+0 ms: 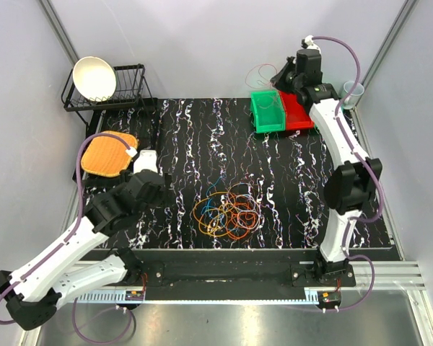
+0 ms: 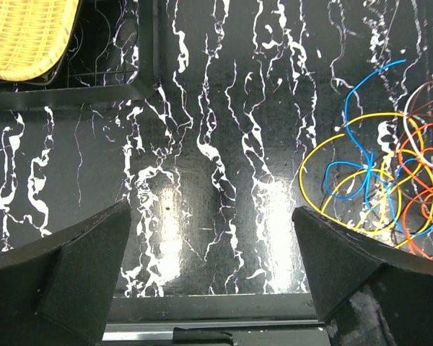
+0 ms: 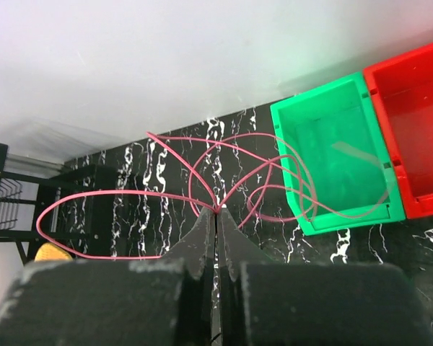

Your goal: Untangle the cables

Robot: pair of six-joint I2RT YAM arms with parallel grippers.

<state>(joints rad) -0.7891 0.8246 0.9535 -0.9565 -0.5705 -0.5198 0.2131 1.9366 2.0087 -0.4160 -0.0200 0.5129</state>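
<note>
Black surface [image 1: 289, 187], one tangle of cables [image 1: 227, 211], one green bin [image 1: 268, 112], one red bin [image 1: 297, 112].
We see our left pincer [image 2: 211, 213] apart, right pincer [image 3: 216, 210] clamped on one pink cable [image 3: 159, 196].

The left tool [image 2: 209, 216] gapes wide above the mat [image 2: 202, 108], cables [image 2: 379, 187] tangled near its right finger.

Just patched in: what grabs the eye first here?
A bright tangle of cables, orange, yellow and blue, lies centre-frame from above. At the far right corner, the right arm's jaws are shut on a pink cable looping near the green bin. The left arm's jaws hang open left of the tangle.
</note>
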